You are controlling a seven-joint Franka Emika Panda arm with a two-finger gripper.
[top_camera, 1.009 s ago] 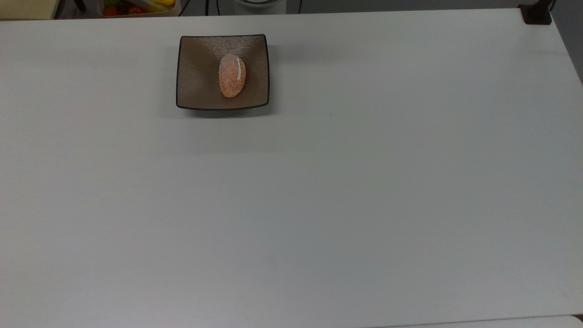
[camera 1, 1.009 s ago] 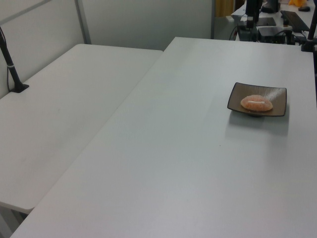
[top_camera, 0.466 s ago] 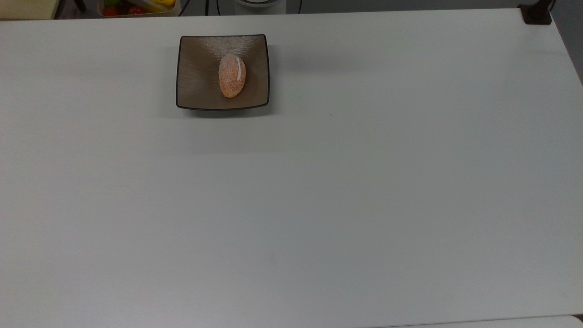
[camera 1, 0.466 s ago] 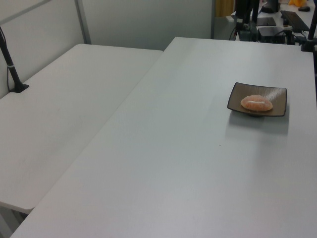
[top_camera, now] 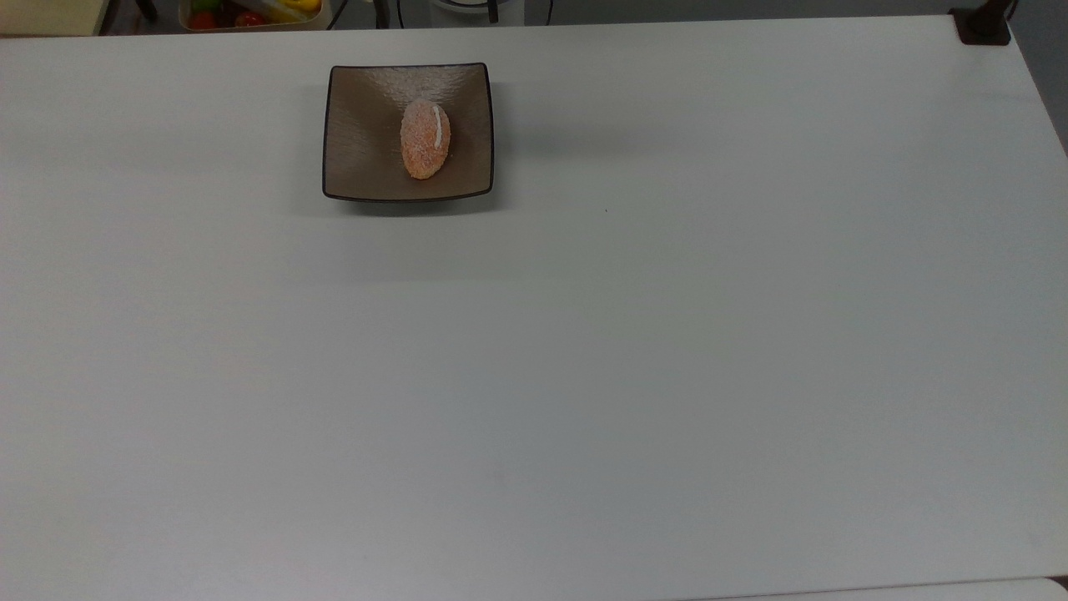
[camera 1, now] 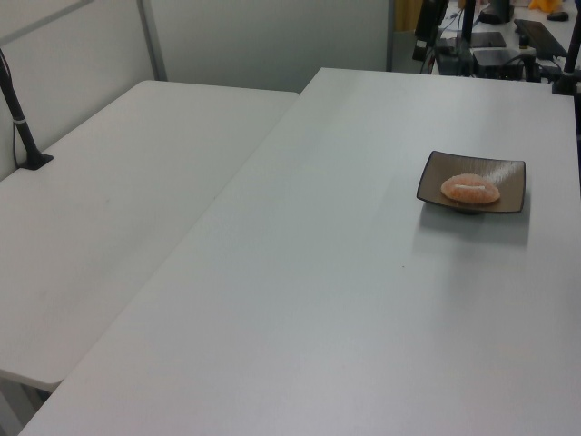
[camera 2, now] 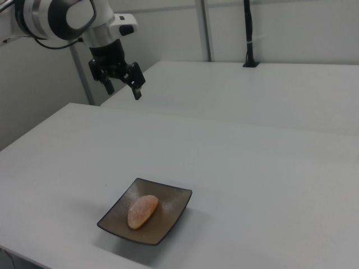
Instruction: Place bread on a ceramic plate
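The bread (top_camera: 425, 139), an oval orange-brown roll with a white slit, lies in the concave middle of the square brown ceramic plate (top_camera: 359, 133). The plate stands near the far edge of the white table, toward the top view's left. In the left view the bread (camera 1: 470, 189) rests on the plate (camera 1: 513, 177) at the right. In the right view the bread (camera 2: 142, 211) sits on the plate (camera 2: 174, 202) near the front edge. My gripper (camera 2: 123, 93) hangs high above the table, far behind the plate. It is open with nothing between its fingers.
A container of colourful items (top_camera: 250, 12) sits beyond the table's far edge. A black clamp (top_camera: 983, 25) grips the far corner on the top view's right. A second white table (camera 1: 109, 200) adjoins, with a black pole (camera 1: 23, 127) on it.
The bread and plate have not moved. At the left view's top edge the dark arm end has shifted leftward, away from the plate.
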